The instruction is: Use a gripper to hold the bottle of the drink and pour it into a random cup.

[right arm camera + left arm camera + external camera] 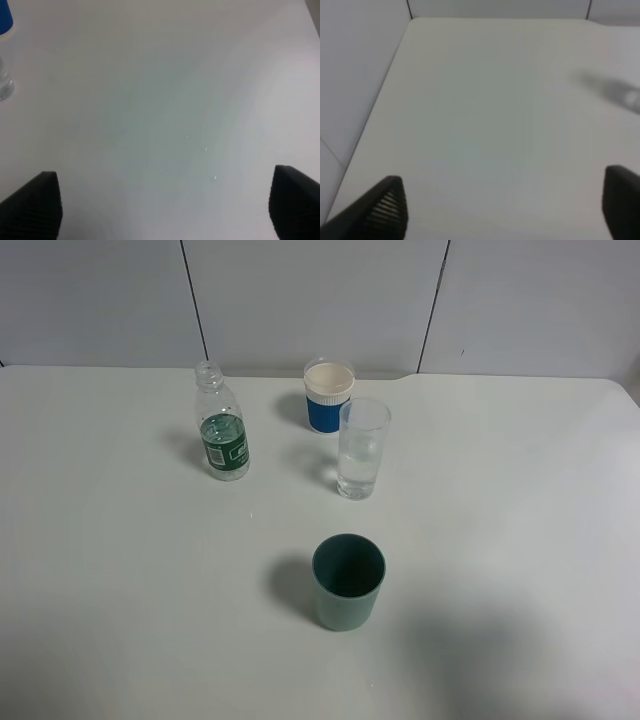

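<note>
White table [520,540] meets pale panelled wall [300,300].

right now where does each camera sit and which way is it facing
Exterior high: mounted above, looking down at the white table with the bottle, blue cup, clear glass and teal cup; no arm shows.
Left wrist: low over bare table, left gripper open, both black fingertips showing.
Right wrist: low over the table, right gripper open; the glass base and blue cup sit at the frame edge.
Shared: exterior and right wrist both show the glass and blue cup.
</note>
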Controlling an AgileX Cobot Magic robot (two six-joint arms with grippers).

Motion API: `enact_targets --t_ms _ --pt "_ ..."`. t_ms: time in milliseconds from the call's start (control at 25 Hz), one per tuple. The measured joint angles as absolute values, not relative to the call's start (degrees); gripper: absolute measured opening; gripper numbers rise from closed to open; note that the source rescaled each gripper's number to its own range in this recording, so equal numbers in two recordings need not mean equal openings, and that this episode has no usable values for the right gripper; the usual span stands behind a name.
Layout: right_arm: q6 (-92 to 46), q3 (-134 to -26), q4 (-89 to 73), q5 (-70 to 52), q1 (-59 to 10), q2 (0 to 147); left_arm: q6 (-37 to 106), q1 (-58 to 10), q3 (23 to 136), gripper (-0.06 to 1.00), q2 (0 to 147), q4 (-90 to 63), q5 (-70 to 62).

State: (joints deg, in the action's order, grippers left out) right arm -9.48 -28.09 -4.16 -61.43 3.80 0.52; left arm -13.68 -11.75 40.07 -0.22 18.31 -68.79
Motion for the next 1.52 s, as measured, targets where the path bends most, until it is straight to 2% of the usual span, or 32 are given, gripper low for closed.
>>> enact_targets --t_ms 200,360,600,1520 --pt "-9.5 -28.1 -4.2 -61.4 3.8 0.5 -10.1 -4.0 40.1 0.6 -0.2 15.0 -68.7" --pt "-9.5 -28.1 -4.2 -61.4 3.8 0.5 -6.2 -0.5 37.6 0.6 -0.3 10.9 -66.7" --pt "-9.5 -28.1 -4.2 -61.4 3.8 0.5 -5.4 -0.2 29.4 0.6 -0.3 6.0 -61.9" --pt "-9.5 -28.1 -4.2 -61.4 3.8 0.5 -3.9 -0.2 29.2 0.6 -0.3 4.8 -60.7"
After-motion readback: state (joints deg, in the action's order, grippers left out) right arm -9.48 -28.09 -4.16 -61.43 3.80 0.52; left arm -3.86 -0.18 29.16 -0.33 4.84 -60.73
